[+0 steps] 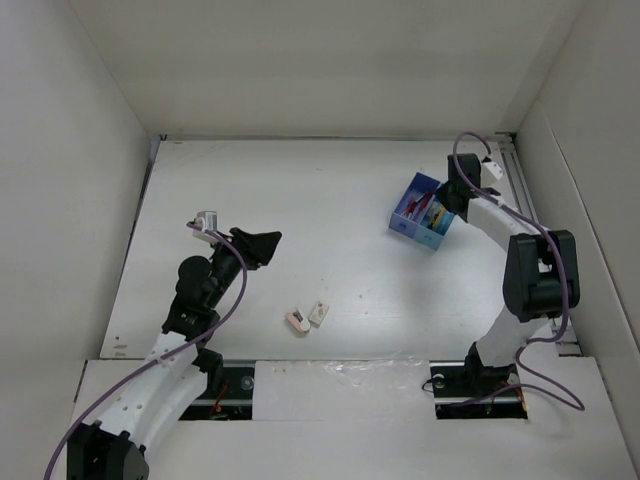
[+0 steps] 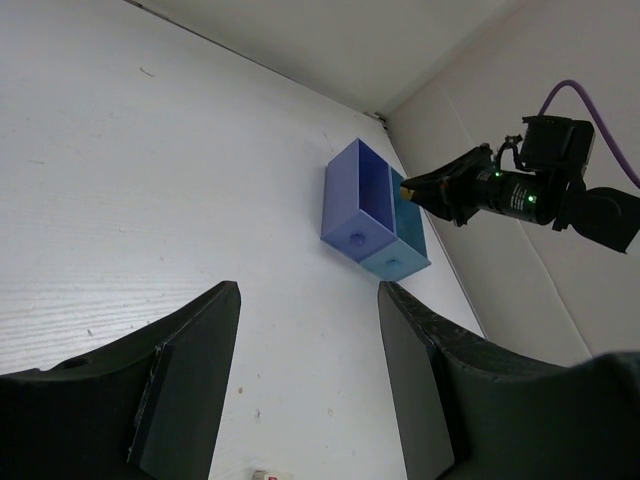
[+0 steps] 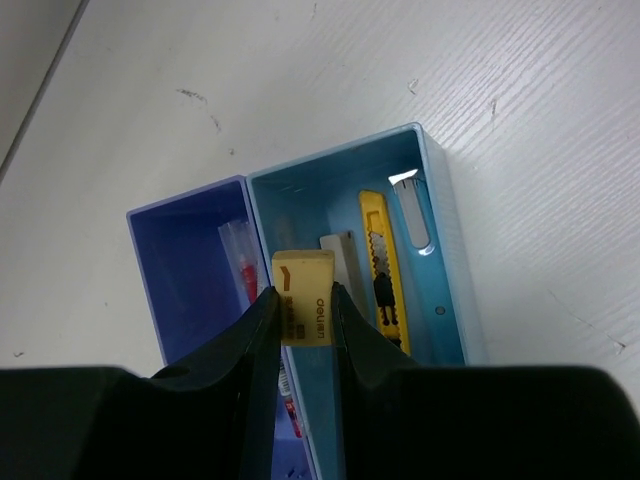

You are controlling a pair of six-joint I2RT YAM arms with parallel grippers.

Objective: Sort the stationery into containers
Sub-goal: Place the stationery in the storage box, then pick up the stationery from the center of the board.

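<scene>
Box (image 3: 441, 215): pen (image 3: 243, 268) and cutter (image 3: 382, 268) are already stowed.
Right gripper (image 3: 303, 296): cream eraser (image 3: 306, 312) is pinched above the box.
Left gripper (image 2: 308, 292): spread, empty.
Left: loose erasers (image 1: 298, 321).

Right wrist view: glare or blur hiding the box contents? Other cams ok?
Right wrist view: one glare spot on the grey piece in the box; eraser sharp, print readable; right gripper's fingers near-black, soft. Left wrist view: box sharp, left gripper's fingers dark. Top view: even light, soft shadows only.

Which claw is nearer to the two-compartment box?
Right. The right claw hangs over the two-compartment box, gripping a cream eraser; the left claw sits far away across the table.
</scene>
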